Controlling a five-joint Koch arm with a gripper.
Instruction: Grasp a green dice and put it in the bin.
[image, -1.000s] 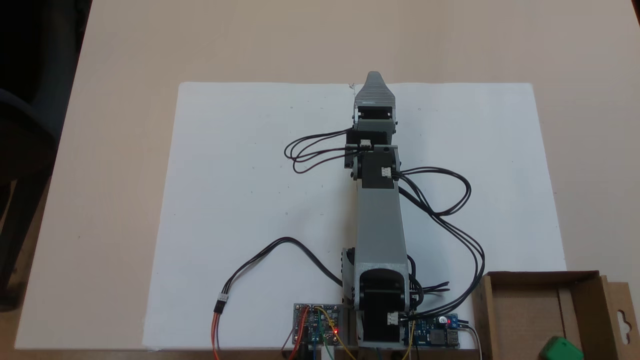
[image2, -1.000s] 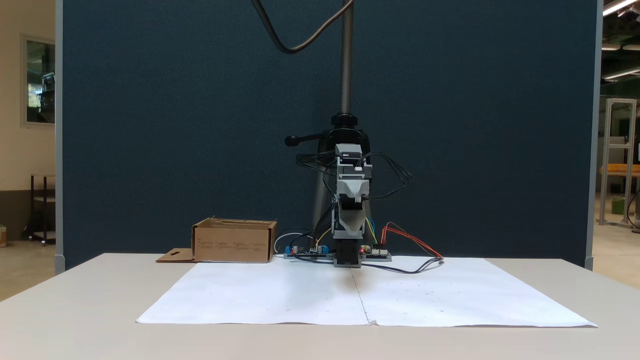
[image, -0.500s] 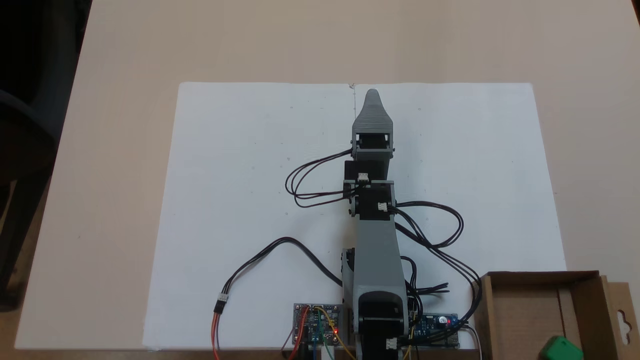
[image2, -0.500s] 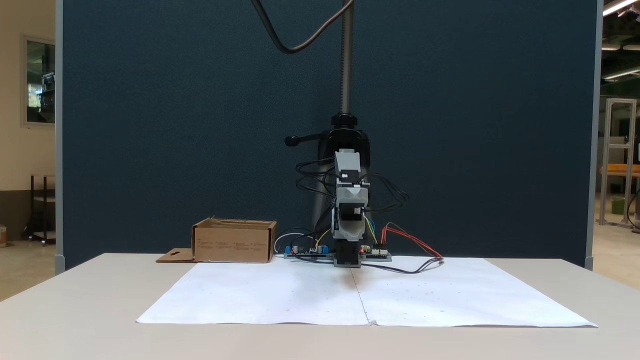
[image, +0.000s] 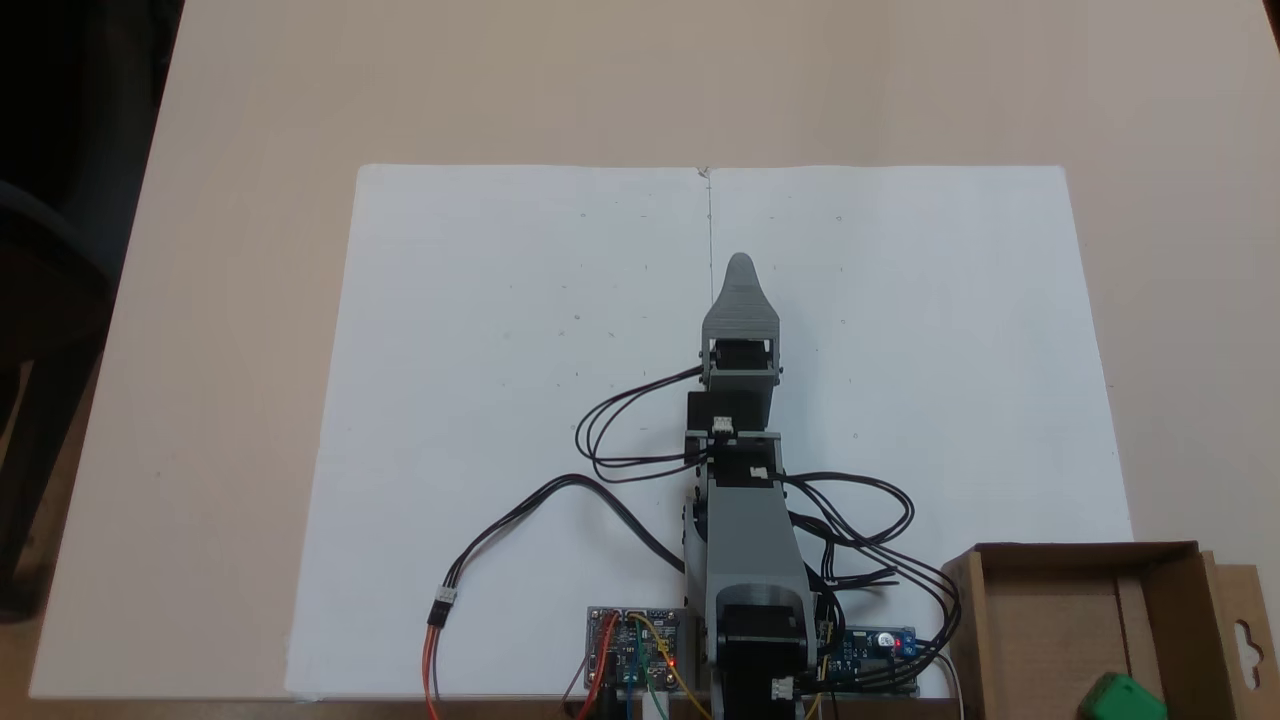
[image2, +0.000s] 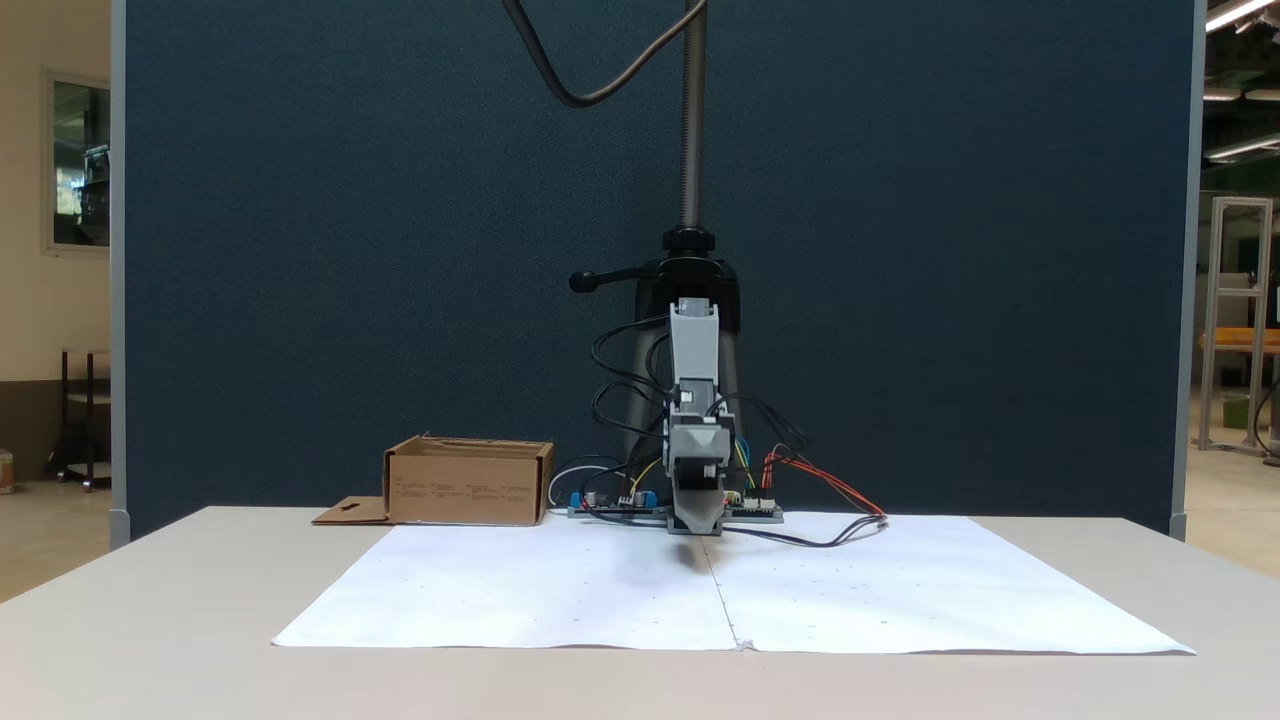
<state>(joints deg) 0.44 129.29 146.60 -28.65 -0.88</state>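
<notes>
Though boxed, green dice (image: 1122, 698) visible.

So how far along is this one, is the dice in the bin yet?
It looks done: the green dice lies inside the bin, at the lower right corner of a fixed view. The gripper hangs over the white paper, apart from both; whether its jaws are open cannot be told. Nothing visible is left but parking the arm.

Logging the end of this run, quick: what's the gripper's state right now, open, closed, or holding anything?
Gripper: open or closed cannot be told, holding nothing; its jaws lie one behind the other. The green dice lies in the bin.
</notes>
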